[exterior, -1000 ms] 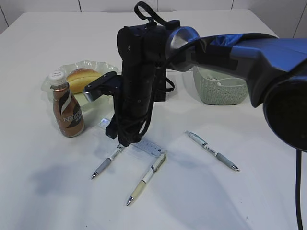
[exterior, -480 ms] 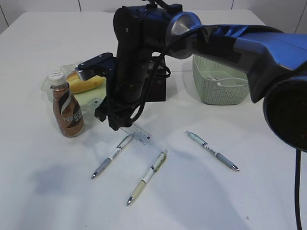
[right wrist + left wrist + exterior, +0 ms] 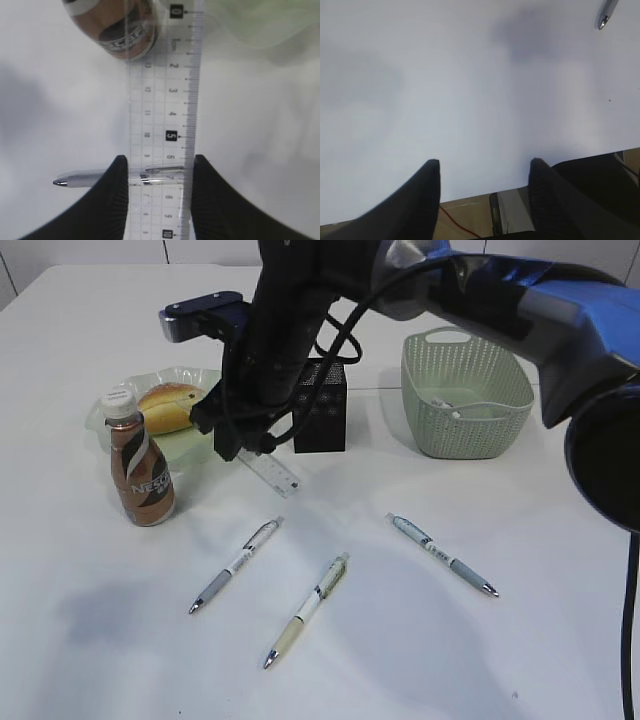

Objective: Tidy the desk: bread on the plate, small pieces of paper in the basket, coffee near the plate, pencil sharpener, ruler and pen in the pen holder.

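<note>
Right gripper (image 3: 157,172) was clamped across a clear ruler (image 3: 165,115), jaws pressing its two long edges; the right wrist view showed this plainly, printed scale running away from the fingers; the exterior view gave only the ruler's free end (image 3: 270,473) sticking out below the arm, lifted off the table (image 3: 520,640), just left of the pen holder (image 3: 321,406) and in front of it.

Left gripper (image 3: 485,172) stood half-wide with nothing between its fingers, over bare table; only the left wrist view showed it, it was out of the exterior view; a pen tip (image 3: 604,20) showed at the top right of that view, which pen I could not tell.

Exterior view, all relative to the pen holder: plate (image 3: 200,445) to its left with bread (image 3: 170,405) on it; coffee (image 3: 140,462) left and nearer the camera, upright, just beside the plate's front edge; basket (image 3: 465,395) to its right, something small and white inside, too small to name; three pens flat on the table in front of it, left pen (image 3: 236,565), middle pen (image 3: 306,611), right pen (image 3: 441,555), well apart from one another.

Right wrist view looked down through the ruler; coffee (image 3: 117,25) seen from above at the ruler's far end; one pen (image 3: 100,177) lay crosswise under the ruler near the jaws.
</note>
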### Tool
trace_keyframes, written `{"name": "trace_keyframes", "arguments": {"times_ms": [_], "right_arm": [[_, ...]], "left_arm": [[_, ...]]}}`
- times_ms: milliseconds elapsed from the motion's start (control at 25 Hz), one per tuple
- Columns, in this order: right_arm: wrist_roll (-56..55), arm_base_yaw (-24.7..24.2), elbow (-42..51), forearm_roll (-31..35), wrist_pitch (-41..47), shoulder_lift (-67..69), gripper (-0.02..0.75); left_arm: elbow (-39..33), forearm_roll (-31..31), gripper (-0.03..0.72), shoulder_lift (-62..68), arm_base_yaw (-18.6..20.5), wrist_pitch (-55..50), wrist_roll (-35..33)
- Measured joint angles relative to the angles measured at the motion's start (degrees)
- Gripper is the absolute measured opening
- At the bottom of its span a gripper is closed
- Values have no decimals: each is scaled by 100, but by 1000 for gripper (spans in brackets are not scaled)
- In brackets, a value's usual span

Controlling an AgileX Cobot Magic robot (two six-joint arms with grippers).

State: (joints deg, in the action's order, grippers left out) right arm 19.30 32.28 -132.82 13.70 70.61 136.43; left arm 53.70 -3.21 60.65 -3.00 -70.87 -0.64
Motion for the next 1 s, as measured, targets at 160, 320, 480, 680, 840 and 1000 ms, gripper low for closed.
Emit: {"name": "trace_keyframes", "arguments": {"times_ms": [160,320,480,680,840,1000], "right_arm": [[33,-223,-37,202,12,-193,291],[46,-373,-37,247,-69,-373,291],[69,-479,-51,199,-677,-500,291],[70,-491,-50,33,-1368,-510,291],[93,-539,-50,14,-1865,-510,291],[105,-595,-50,-35,-2410,-510,291]], "left_arm": [[0,0,394,0,0,12,0],[0,13,394,0,0,175,0],[0,39,394,0,0,333,0],[0,222,394,0,0,440,0],[0,321,394,0,0,577,0],[0,436,394,0,0,800,0]]}}
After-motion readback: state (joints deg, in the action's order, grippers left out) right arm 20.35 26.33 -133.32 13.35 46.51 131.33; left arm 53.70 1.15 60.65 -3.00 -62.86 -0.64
